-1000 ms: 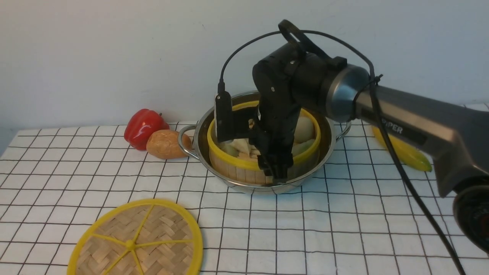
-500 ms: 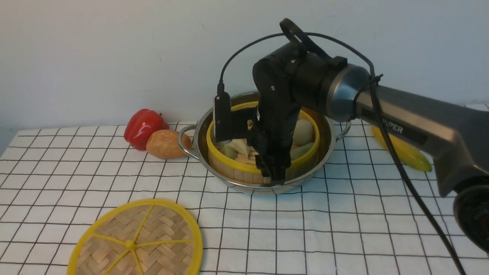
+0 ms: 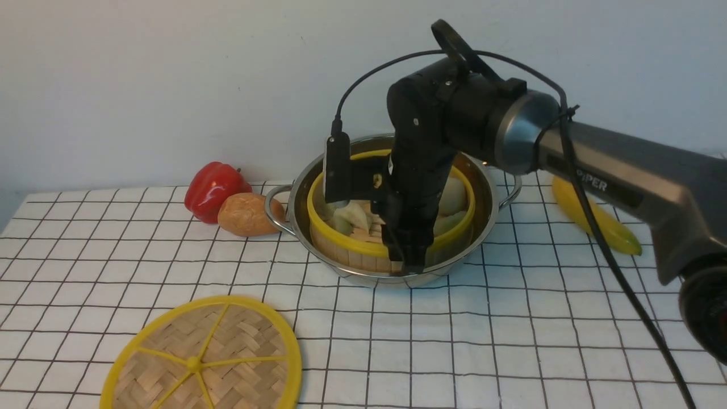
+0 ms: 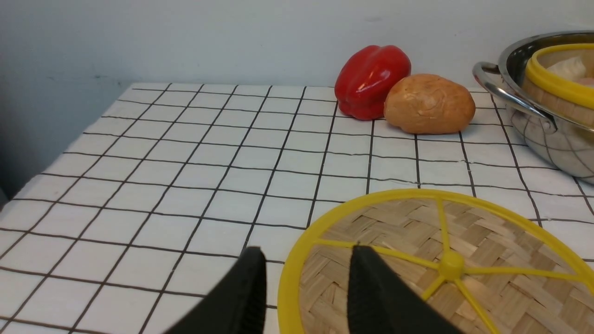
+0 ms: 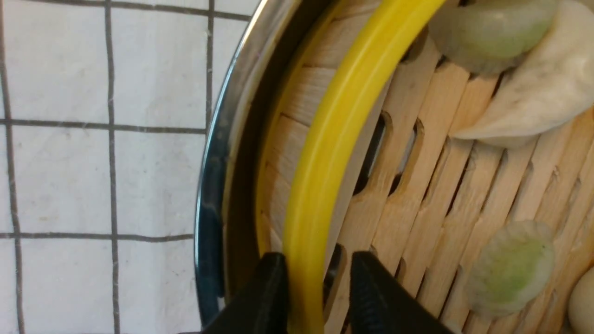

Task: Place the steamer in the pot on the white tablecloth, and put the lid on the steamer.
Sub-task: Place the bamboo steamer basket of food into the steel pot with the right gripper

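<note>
The steamer (image 3: 341,241), a bamboo-slat basket with a yellow rim and white and green dumplings, sits inside the steel pot (image 3: 295,193) on the white tablecloth (image 3: 511,341). My right gripper (image 3: 410,267) points down at its near edge. In the right wrist view the right gripper (image 5: 313,264) is open, its fingers straddling the steamer's rim (image 5: 334,139), with a small gap on the inner side. The lid (image 3: 199,358) lies flat on the cloth at the front left. My left gripper (image 4: 306,260) hovers part open well above the table, short of the lid, holding nothing, and is out of the front view.
A red pepper (image 3: 213,187) and a brown potato (image 3: 247,214) lie against the pot's left handle. A yellow banana (image 3: 602,221) lies on the cloth behind my right arm. A wall stands close behind the pot.
The right arm's wrist has risen a little and shifted right while its fingers have drawn closer together round the steamer's rim. The steamer, pot and lid have stayed put.
</note>
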